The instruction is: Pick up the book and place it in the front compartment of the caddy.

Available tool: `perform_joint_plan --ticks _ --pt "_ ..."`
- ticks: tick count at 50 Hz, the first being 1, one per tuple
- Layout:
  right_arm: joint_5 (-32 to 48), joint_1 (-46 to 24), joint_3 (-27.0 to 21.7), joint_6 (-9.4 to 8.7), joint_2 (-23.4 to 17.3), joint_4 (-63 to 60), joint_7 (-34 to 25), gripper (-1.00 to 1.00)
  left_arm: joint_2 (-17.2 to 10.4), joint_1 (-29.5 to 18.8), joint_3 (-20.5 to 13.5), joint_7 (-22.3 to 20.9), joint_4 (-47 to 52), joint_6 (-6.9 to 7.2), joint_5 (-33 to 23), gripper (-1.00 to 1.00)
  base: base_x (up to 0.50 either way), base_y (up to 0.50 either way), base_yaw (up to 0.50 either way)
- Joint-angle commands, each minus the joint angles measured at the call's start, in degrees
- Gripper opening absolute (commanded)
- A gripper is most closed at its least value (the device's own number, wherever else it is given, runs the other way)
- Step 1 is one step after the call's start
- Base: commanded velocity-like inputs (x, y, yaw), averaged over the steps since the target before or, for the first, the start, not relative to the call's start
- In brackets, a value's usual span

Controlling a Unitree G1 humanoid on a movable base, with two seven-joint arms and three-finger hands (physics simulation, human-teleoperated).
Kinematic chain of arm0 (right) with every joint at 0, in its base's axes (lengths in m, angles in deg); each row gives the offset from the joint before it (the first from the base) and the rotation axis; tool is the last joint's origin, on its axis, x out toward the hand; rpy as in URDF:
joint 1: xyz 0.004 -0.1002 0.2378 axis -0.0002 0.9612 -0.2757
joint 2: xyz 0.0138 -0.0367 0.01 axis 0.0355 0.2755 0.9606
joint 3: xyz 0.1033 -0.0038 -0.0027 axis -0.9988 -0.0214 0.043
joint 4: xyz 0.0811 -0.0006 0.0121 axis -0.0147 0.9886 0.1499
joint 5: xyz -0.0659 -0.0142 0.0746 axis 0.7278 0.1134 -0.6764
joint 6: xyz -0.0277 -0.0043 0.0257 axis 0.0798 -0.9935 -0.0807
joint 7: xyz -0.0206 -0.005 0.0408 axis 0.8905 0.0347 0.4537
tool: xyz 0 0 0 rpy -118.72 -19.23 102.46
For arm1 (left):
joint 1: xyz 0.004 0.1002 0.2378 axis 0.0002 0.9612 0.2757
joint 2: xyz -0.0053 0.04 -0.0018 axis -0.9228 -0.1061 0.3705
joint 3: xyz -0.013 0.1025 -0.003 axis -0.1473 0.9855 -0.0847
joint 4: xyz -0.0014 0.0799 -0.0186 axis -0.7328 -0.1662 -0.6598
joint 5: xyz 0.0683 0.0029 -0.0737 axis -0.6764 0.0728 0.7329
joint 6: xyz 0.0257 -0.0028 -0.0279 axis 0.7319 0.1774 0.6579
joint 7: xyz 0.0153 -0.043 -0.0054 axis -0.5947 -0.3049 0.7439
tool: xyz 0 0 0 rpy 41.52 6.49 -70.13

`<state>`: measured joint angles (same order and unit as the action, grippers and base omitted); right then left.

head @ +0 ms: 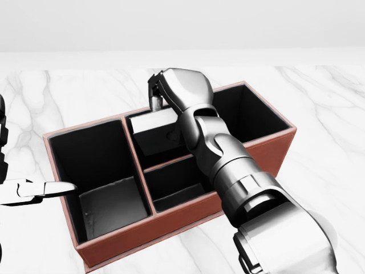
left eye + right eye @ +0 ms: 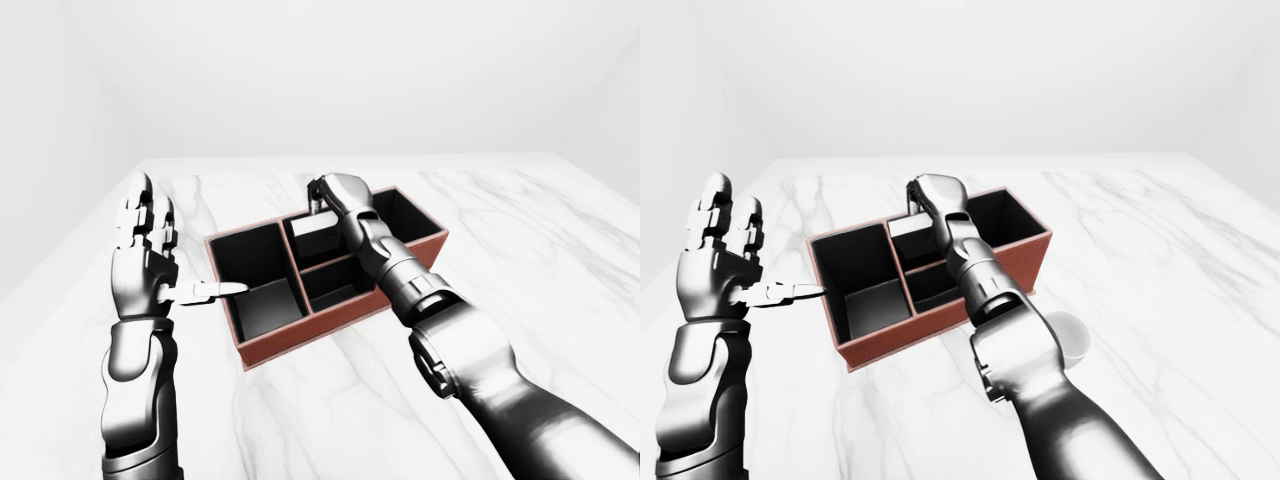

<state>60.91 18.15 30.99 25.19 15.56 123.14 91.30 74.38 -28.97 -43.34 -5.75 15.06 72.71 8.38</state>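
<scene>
Lowering the book (image 1: 155,130) into the caddy (image 1: 259,149), the right hand (image 1: 162,91) pinches its top edge at twelve o'clock, over the upper middle compartment. Left hand (image 2: 150,262) spread wide at nine. Next, judging: release and withdraw.

Head view: steep downward look from close above, red-brown rectangular caddy with black compartments (image 1: 171,220) filling frame centre; white marble tabletop (image 1: 331,108) ending short of 12 o'clock edge; right arm entering from 5 o'clock.

Left-eye, right-eye views: stereo pair, farther back, shallower pitch, taking in whole tabletop plus pale walls behind. Caddy near centre in left-eye view, shifted toward 9 o'clock in right-eye view.

Shared across all three: caddy, surrounding marble, right forearm. Raised silver left hand (image 2: 146,252) whole only in eye views; head view crops it at 9 o'clock edge.
</scene>
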Motion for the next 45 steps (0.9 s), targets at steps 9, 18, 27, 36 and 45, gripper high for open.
perform_joint_plan --ticks 9,18,27,36,45 --pt "-0.1 -0.84 -1.69 0.0 0.78 0.2 3.62 -1.0 -0.12 -0.11 -0.14 -0.01 -0.22 0.0 0.13 1.0 0.0 0.0 0.0" --pt "0.23 -0.81 -1.72 0.0 0.77 0.53 4.45 -1.0 -0.13 -0.19 -0.06 0.08 -0.27 0.0 0.15 1.0 0.0 0.0 0.0" --pt "1.21 -0.85 -1.47 0.0 0.59 0.79 5.93 -0.64 -0.19 -0.11 -0.18 0.08 0.11 0.0 0.29 1.0 0.0 0.0 0.0" --pt "1.91 -0.63 -1.6 0.0 0.62 0.89 5.71 1.0 -0.19 -0.13 -0.15 0.05 -0.04 0.0 0.23 1.0 0.0 0.0 0.0" --pt "1.99 -0.25 -1.63 0.0 0.49 0.85 5.07 1.0 -0.08 -0.09 0.11 -0.03 -0.53 0.0 -0.05 1.0 0.0 0.0 0.0"
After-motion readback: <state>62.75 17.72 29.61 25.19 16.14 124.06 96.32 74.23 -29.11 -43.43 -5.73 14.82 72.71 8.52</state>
